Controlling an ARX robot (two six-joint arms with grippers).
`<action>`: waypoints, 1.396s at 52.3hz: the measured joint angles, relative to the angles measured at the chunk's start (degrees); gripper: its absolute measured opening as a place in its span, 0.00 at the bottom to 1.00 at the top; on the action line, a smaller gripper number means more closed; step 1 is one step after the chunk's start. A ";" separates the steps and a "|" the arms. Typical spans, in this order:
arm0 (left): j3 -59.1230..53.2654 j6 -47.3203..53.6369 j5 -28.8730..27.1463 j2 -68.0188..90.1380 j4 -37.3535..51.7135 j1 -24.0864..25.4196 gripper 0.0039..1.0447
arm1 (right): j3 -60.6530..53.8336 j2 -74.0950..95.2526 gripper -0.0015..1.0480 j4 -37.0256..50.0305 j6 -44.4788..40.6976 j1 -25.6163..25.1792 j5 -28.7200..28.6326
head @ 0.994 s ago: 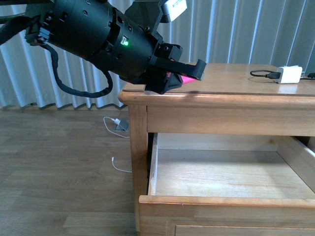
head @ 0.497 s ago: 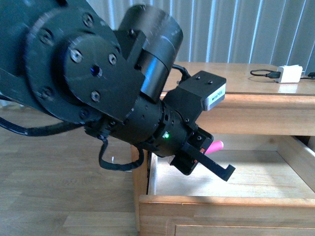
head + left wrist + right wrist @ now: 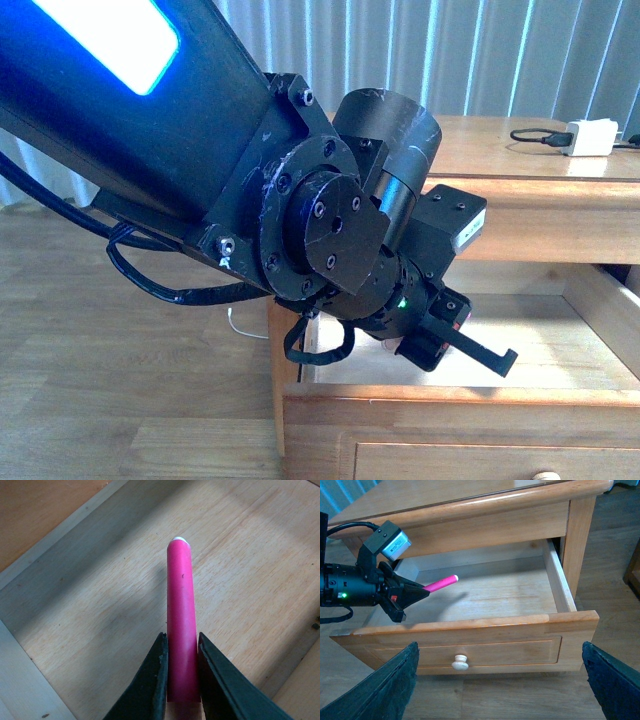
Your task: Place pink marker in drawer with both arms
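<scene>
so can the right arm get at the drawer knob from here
Probably yes: the knob faces the open right gripper, with nothing between them in the right wrist view.

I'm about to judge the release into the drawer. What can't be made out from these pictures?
- Left wrist view: the rear end of the pink marker is hidden between the fingers of the left gripper and cut off by the frame edge.
- Front view: the left arm blocks the marker and the left part of the drawer interior.
- Right wrist view: the fingers of the right gripper run off the frame. The marker's height above the drawer floor is unclear.
</scene>
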 joint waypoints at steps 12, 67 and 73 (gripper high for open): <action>-0.42 -0.26 -1.75 -0.35 1.46 -0.07 0.51 | 0.00 0.00 0.92 0.00 0.00 0.00 0.00; -51.25 -14.23 -12.66 -71.84 4.42 21.77 0.94 | 0.00 0.00 0.92 0.00 0.00 0.00 0.00; -57.02 -17.11 -9.51 -82.16 -1.57 27.28 0.94 | 0.00 0.00 0.92 0.00 0.00 0.00 0.00</action>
